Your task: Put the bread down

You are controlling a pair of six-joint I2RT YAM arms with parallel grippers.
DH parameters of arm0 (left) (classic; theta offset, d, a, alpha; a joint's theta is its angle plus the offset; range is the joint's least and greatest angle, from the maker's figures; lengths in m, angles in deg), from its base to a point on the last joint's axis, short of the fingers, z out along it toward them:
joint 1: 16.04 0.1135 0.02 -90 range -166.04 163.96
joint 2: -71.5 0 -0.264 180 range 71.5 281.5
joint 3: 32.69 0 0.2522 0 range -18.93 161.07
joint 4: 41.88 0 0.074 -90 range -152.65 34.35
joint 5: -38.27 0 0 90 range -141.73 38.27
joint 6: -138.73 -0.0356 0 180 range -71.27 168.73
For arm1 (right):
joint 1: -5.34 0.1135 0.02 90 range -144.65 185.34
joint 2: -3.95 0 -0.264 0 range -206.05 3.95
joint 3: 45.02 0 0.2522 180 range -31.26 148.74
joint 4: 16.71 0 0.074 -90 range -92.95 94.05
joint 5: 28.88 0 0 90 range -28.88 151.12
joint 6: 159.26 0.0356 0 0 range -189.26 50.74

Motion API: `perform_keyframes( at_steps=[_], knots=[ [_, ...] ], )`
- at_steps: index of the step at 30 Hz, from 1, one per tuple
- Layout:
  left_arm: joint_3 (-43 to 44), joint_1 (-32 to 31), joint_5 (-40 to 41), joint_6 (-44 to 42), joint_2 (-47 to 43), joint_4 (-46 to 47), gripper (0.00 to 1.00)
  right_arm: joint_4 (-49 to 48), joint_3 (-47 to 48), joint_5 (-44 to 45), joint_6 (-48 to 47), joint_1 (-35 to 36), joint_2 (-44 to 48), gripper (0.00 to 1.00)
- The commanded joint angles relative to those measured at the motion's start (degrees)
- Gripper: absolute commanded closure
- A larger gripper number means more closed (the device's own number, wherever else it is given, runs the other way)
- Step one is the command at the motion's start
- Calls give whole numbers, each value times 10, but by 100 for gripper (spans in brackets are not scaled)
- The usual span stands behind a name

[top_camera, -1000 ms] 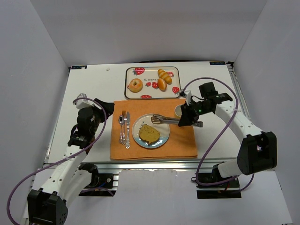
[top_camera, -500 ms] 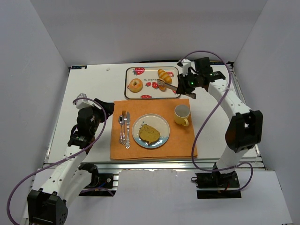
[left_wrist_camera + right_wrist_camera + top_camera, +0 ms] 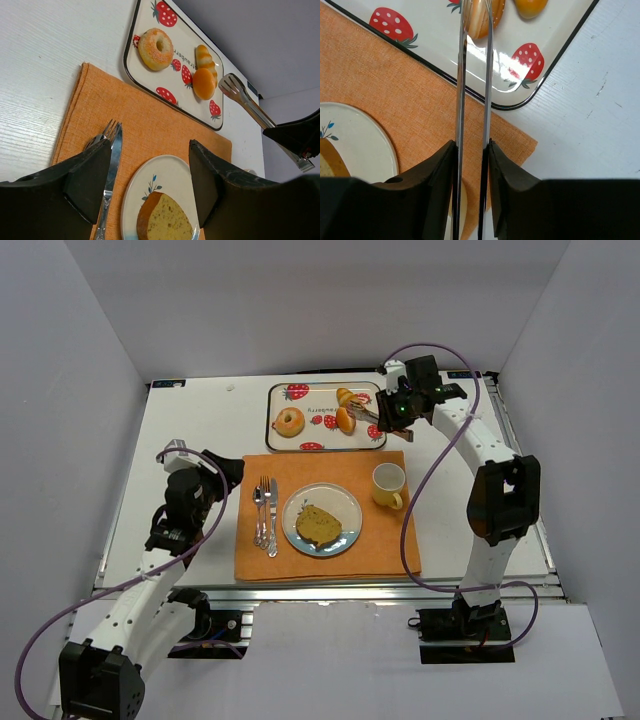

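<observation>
A brown bread slice lies on the white plate on the orange placemat. My right gripper is shut on metal tongs that reach over the strawberry tray. In the right wrist view the tongs run up from my gripper, and their tips stand on either side of a bread roll lying on the tray. My left gripper is open and empty at the placemat's left. In its wrist view it looks over the slice.
The tray also holds a doughnut and a second roll. A yellow cup stands on the placemat right of the plate. A fork and knife lie left of the plate. White walls enclose the table.
My right arm has carried the tongs from over the plate back to the tray, where their tips now straddle a roll. The left arm has not moved.
</observation>
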Motion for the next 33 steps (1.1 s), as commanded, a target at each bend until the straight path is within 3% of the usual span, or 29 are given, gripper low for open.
perform_keyframes(
  at_steps=[1,11,33],
  knots=[
    [1,1,-2,0,8,9,27,-21,30,4,6,0,-6,63],
    [0,1,-3,0,14,29,27,-25,26,-10,15,1,-11,56],
    [5,1,-5,-2,27,36,27,-38,18,20,-8,6,-42,53]
  ],
)
